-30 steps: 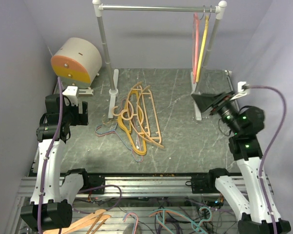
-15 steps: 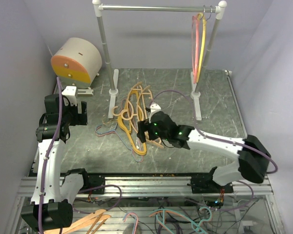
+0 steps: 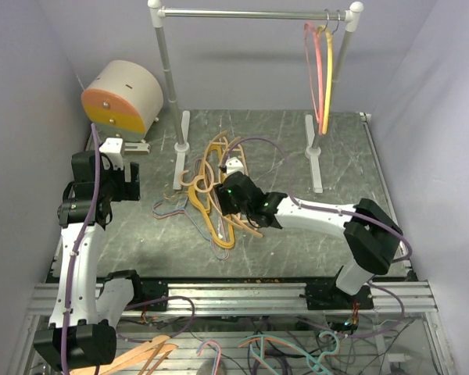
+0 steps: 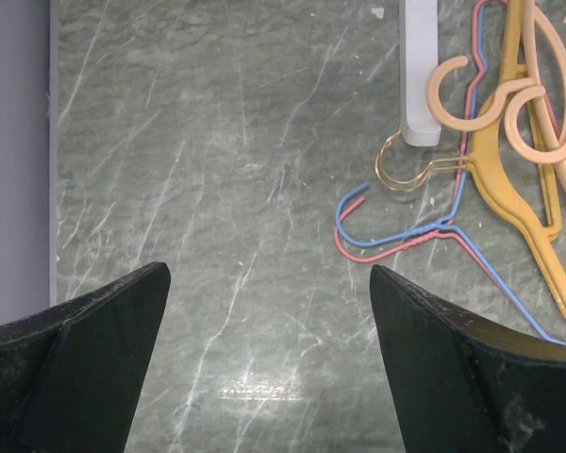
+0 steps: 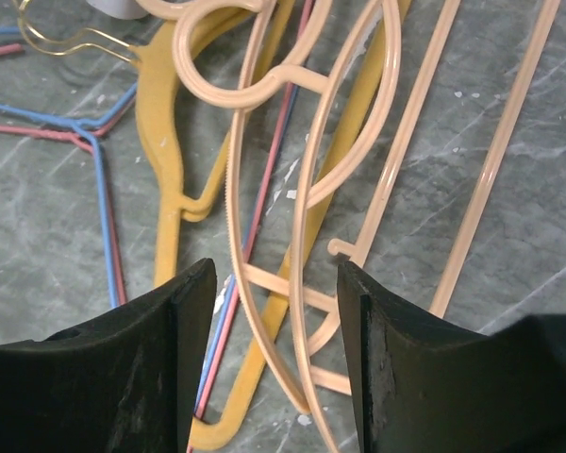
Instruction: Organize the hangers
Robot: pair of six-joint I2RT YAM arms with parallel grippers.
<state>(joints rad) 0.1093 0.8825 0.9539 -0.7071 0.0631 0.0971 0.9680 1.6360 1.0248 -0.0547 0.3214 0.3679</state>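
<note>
Straddling thin bars of the peach hanger [image 5: 298,274], the right pincer [image 5: 275,283] sits half-spread, nothing pinched yet; the left pincer [image 4: 269,274] hangs spread wide above the tabletop [image 4: 217,142].

the right hand [image 3: 227,201] covers part of the hangers [image 3: 219,232] from above, and both wrist views crop them.

The left arm [image 3: 76,242] stood folded upright at its own side; the left hand [image 4: 267,272] pointed down, fingers spread wide; the right arm [image 3: 320,215] stretched low toward the left; the right hand [image 5: 275,265] faced downward, fingers partly apart.
</note>
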